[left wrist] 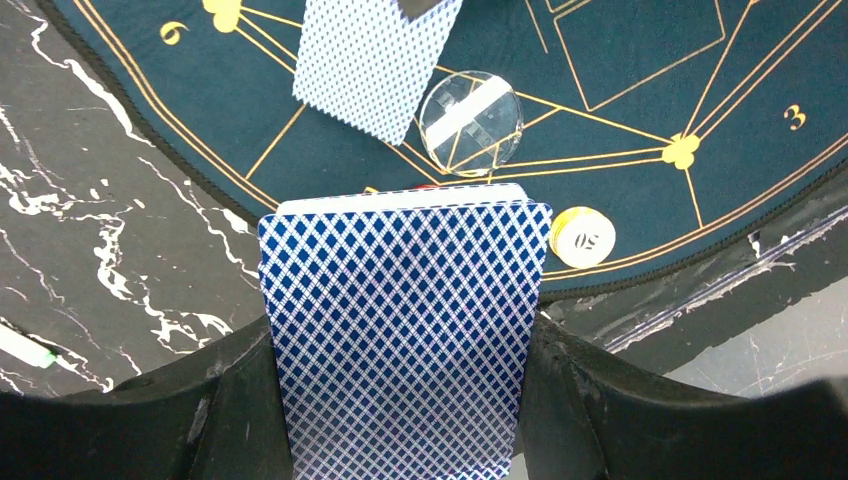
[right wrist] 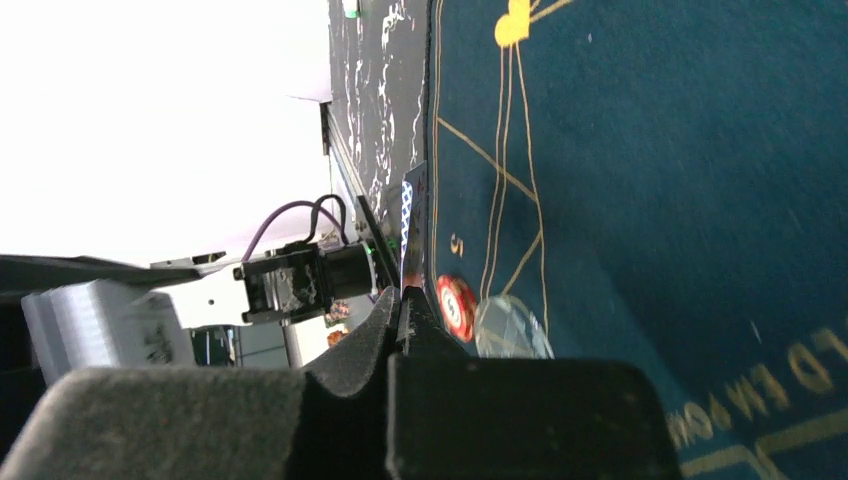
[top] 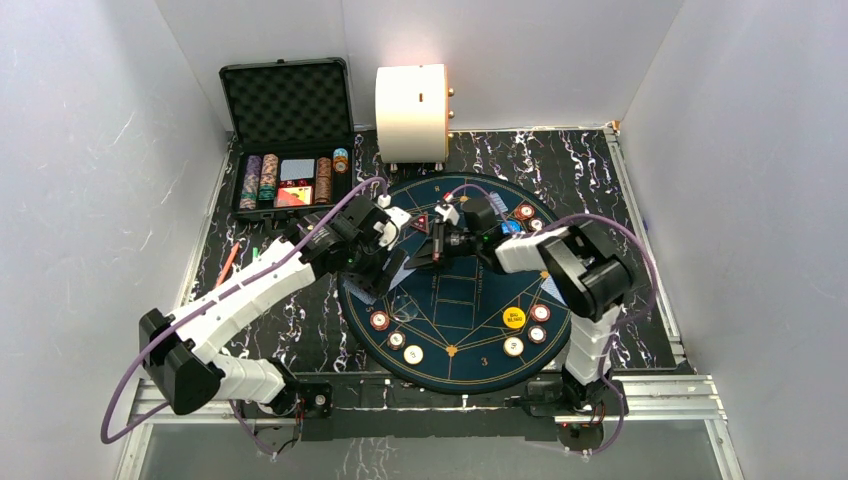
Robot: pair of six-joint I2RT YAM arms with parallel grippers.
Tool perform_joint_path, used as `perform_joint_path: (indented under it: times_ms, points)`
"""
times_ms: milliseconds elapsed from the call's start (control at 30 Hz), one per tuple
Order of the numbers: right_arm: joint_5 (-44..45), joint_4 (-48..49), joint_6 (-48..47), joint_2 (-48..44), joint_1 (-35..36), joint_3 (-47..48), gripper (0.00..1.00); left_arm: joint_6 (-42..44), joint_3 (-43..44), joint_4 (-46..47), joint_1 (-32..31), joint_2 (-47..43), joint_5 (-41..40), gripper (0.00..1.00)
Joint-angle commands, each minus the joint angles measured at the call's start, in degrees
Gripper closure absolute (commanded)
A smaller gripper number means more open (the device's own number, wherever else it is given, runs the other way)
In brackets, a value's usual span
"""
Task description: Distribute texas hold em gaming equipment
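My left gripper (top: pixel 383 262) is shut on a deck of blue-backed playing cards (left wrist: pixel 400 340) and holds it over the left edge of the round teal poker mat (top: pixel 470 300). My right gripper (top: pixel 433 250) is shut on a single blue-backed card (left wrist: pixel 372 62), seen edge-on in the right wrist view (right wrist: pixel 408 225), just beyond the deck. Red-and-white chips (top: pixel 380 320) and a cream chip (left wrist: pixel 582 236) lie on the mat's near left. A yellow button (top: pixel 514 318), a blue button (top: pixel 510 227) and a red triangular marker (top: pixel 423 222) also lie on the mat.
The open black case (top: pixel 285 130) with chip rows stands at the back left, and the big cream cylinder (top: pixel 412 112) stands behind the mat. A clear round disc (left wrist: pixel 470 123) lies on the mat near the cards. An orange pen (top: pixel 228 262) lies at the left.
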Motion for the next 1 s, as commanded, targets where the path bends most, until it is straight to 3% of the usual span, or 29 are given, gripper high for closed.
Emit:
perform_joint_path:
  times_ms: [0,433,967]
  points:
    - [2.62,14.55,4.09,4.6,3.21,5.23,1.0,0.15,2.74,-2.36,1.46,-3.39,-1.61,1.0]
    - [6.36,20.77,5.31,11.15,8.67,5.11,1.0,1.78,3.14,-2.38,3.83,-4.08,-0.4,1.0]
    - [10.67,14.06,-1.13,12.73,11.55,5.18,1.0,2.21,2.48,-2.55,4.39,-4.7,-0.02,1.0]
